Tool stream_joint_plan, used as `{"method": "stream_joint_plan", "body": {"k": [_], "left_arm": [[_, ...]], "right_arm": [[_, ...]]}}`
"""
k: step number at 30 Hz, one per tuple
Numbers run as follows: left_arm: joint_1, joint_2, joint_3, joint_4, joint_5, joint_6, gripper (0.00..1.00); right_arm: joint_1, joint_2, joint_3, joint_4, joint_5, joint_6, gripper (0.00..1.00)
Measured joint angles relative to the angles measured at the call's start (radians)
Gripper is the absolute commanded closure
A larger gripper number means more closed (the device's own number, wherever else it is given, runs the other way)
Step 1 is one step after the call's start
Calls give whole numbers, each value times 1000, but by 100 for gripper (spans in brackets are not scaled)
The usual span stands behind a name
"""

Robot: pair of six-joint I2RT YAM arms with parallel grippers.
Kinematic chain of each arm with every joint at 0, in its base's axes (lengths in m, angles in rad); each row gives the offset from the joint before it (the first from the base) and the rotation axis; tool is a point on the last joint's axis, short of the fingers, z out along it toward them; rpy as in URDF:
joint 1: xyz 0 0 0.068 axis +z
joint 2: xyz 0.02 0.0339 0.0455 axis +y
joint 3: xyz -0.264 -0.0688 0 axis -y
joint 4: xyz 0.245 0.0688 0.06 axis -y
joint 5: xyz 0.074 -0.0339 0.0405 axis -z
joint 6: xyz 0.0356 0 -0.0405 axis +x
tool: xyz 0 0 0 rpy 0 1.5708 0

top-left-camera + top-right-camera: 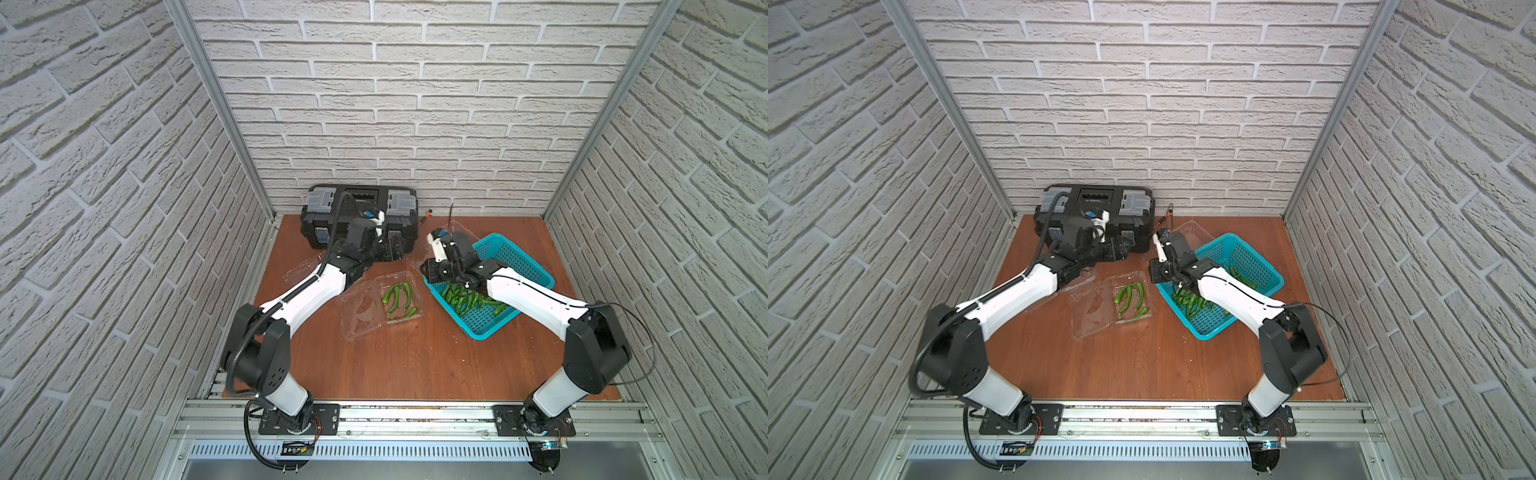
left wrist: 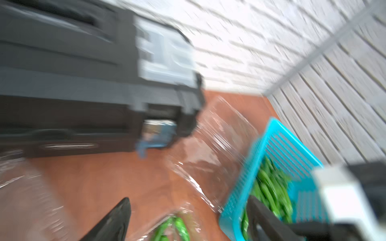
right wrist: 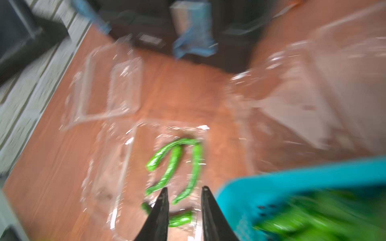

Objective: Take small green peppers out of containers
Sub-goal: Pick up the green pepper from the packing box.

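Several small green peppers (image 1: 399, 299) (image 3: 173, 164) lie in an open clear container (image 1: 417, 291) at mid-table, its lid (image 1: 359, 311) folded flat to the left. More peppers (image 1: 465, 301) are heaped in the teal basket (image 1: 523, 262). An empty container (image 1: 301, 270) (image 3: 108, 87) lies by my left forearm. Another container (image 1: 459, 232) (image 2: 219, 150) sits behind the basket. My left gripper (image 1: 390, 251) (image 2: 188, 199) hovers before the toolbox, jaws wide and empty. My right gripper (image 1: 430, 272) (image 3: 185, 188) hangs between the pepper container and the basket, jaws slightly apart, nothing between them.
A black toolbox (image 1: 361, 199) with grey latches stands against the back wall. Brick-patterned walls close in on three sides. The basket sits angled at the right, my right forearm crossing above it. Both wrist views are blurred.
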Motion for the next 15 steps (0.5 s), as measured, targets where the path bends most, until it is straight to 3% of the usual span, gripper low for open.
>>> {"method": "stream_joint_plan", "body": {"k": [6,15], "left_arm": [[44,-51,-59,-123,-214,-135,13],[54,-51,-92,-232,-285,-206,12]], "right_arm": [[58,199,132,-87,-70,-55,70],[69,340,221,-172,-44,-76,70]]}}
